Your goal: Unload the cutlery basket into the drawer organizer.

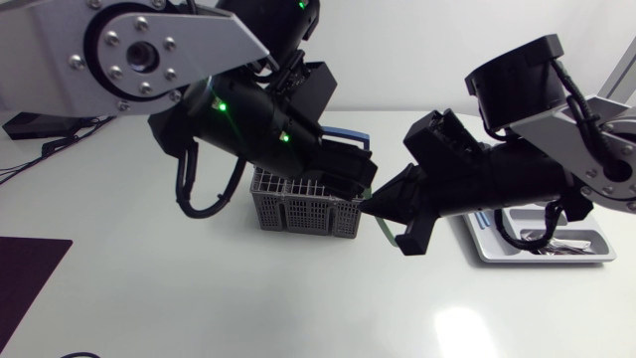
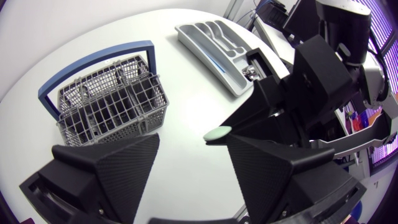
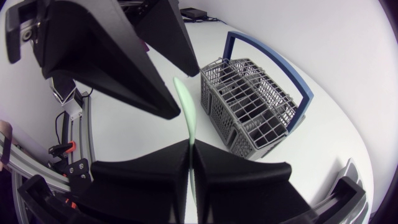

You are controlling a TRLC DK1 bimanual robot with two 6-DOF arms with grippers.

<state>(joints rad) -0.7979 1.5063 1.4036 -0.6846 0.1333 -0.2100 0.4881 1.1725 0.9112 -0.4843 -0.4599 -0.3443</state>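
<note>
Right jaws are pinched shut on a pale green utensil (image 3: pixel 188 118), held above the worktop (image 1: pixel 199 298). Left jaws stand wide open, with the utensil's end just ahead and between them; whether they touch it, I cannot tell. Beyond them the grey basket (image 1: pixel 298 214) stands upright, its blue handle raised. Farther right lies the organizer (image 1: pixel 547 259), holding cutlery (image 1: pixel 552 239).

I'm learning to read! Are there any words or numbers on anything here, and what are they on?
None can be read.
The cutlery basket, the drawer organizer and the pale green utensil show no words, numbers or signs.
The left arm shows only small green lights, no lettering.
</note>
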